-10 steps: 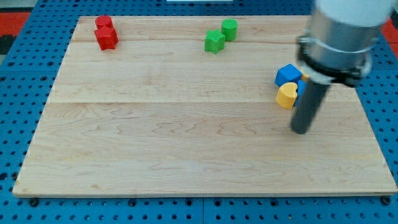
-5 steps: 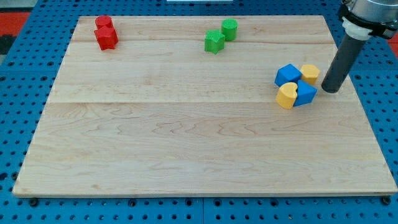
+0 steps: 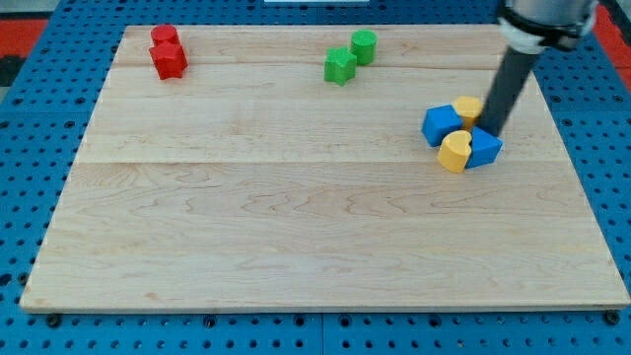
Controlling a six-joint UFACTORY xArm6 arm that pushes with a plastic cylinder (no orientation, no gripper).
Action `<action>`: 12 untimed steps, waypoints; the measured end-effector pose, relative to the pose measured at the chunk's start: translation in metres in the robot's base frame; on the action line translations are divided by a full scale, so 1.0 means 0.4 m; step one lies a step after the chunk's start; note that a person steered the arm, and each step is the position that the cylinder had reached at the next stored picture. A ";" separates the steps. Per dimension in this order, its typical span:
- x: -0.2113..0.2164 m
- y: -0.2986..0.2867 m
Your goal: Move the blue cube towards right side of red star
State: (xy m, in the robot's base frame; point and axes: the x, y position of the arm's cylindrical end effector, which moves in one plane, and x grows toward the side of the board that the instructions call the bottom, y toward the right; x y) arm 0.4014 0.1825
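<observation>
The blue cube [image 3: 442, 124] sits at the right of the wooden board, in a cluster with a yellow heart [image 3: 455, 151], a second blue block [image 3: 483, 149] and a small yellow block [image 3: 467, 107]. My tip [image 3: 489, 128] stands right of the cube, between the small yellow block and the second blue block, touching the cluster. The red star [image 3: 170, 61] lies far off at the view's top left, with a red block [image 3: 164, 36] just above it.
A green star [image 3: 340, 66] and a green cylinder [image 3: 364, 45] sit at the top middle of the board [image 3: 296, 217]. Blue pegboard surrounds the board.
My tip went up the right side of the cluster, then left into it. The blue cube and small yellow block have slid left; the yellow heart and second blue block stayed put.
</observation>
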 end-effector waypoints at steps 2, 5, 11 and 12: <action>0.000 -0.241; -0.013 -0.259; -0.115 -0.287; -0.115 -0.354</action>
State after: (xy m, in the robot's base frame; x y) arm 0.3552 0.0408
